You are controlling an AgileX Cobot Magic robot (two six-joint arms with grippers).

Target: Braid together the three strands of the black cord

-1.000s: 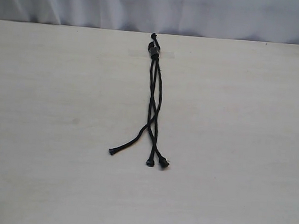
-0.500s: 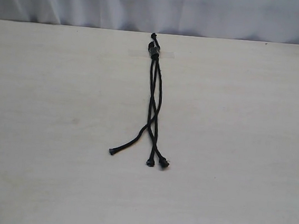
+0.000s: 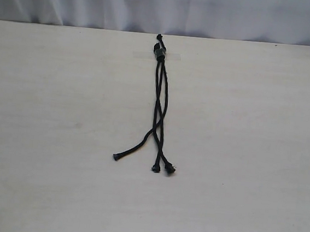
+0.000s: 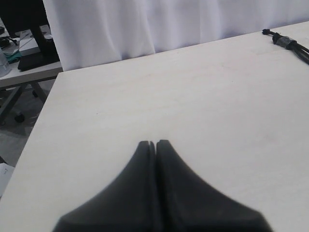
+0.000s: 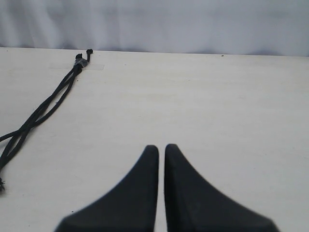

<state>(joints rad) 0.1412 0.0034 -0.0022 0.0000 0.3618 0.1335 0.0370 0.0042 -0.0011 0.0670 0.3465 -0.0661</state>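
The black cord [image 3: 158,94] lies lengthwise on the table, its knotted bundle [image 3: 160,52] at the far end under a strip of clear tape [image 3: 174,56]. The three strands cross loosely once or twice, then spread. Their knobbed tips rest at the near left [image 3: 116,157], the middle [image 3: 155,168] and the right [image 3: 169,169]. Neither gripper shows in the exterior view. My left gripper [image 4: 155,142] is shut and empty, far from the bundle [image 4: 282,39]. My right gripper [image 5: 161,147] is shut but for a hairline gap, holding nothing, and well aside of the cord [image 5: 43,108].
The pale wooden table [image 3: 62,112] ends at a white curtain [image 3: 209,11] along its far edge. In the left wrist view the table's side edge [image 4: 43,116] drops off, with a desk and dark equipment [image 4: 29,53] beyond it.
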